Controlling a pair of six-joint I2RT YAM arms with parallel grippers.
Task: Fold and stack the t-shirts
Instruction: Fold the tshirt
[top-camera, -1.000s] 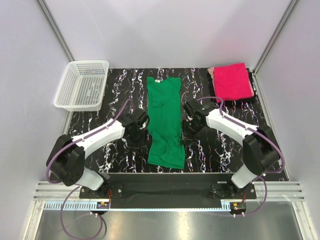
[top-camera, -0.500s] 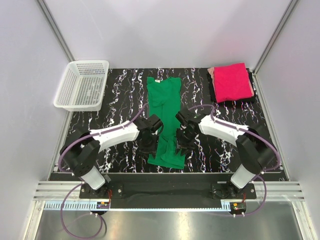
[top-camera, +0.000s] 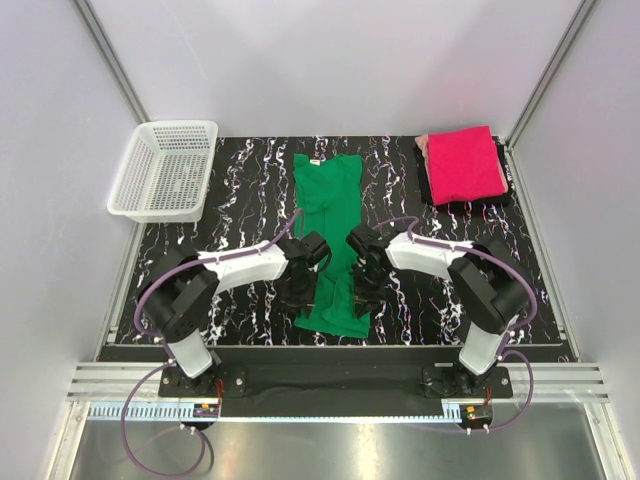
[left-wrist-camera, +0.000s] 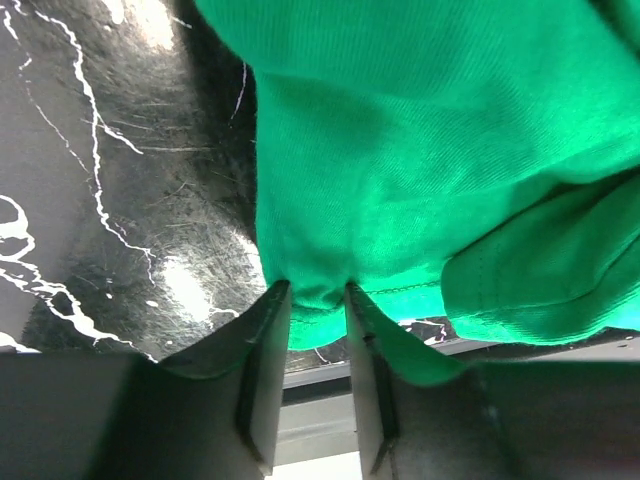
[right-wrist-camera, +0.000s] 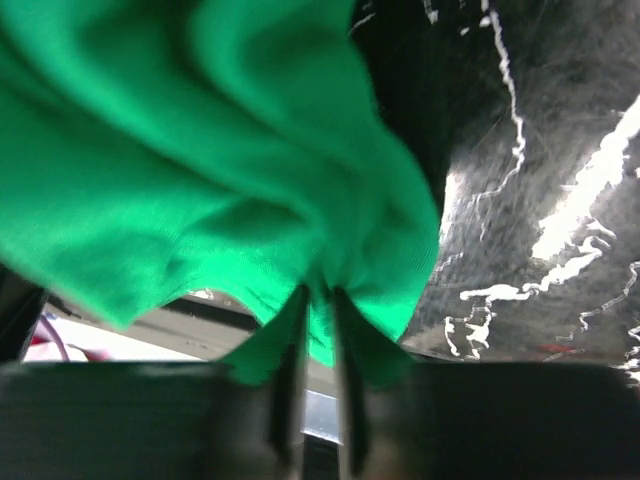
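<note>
Lying lengthwise down the middle of the black marble-patterned table (top-camera: 235, 190), the green t-shirt (top-camera: 328, 215) is folded into a narrow strip. Its collar and small neck label are at the far end, and its hem end points toward the arm bases. Both arms reach in to that near end, one from each side.

The left gripper (top-camera: 300, 288) meets the strip at its left edge. In the left wrist view its two dark fingers (left-wrist-camera: 262, 360) stand close together with a tuck of green cloth between their tips. The fabric spreads out wide above the tips, and a hemmed edge with visible stitching curls at the right.

The right gripper (top-camera: 365, 287) meets the strip at its right edge, directly across from the other. In the right wrist view its fingers (right-wrist-camera: 290, 370) are drawn nearly together on a fold of the same cloth, which puckers at the grip and hangs a little below the tips. That view is somewhat blurred, so the finer creases are hard to read.

From above, the near end of the shirt looks bunched between the two grippers, while the far part lies flat.

The pink t-shirt (top-camera: 463, 162) sits folded at the far right corner, well apart from the green one. A white mesh basket (top-camera: 160, 212) stands at the far left corner.
</note>
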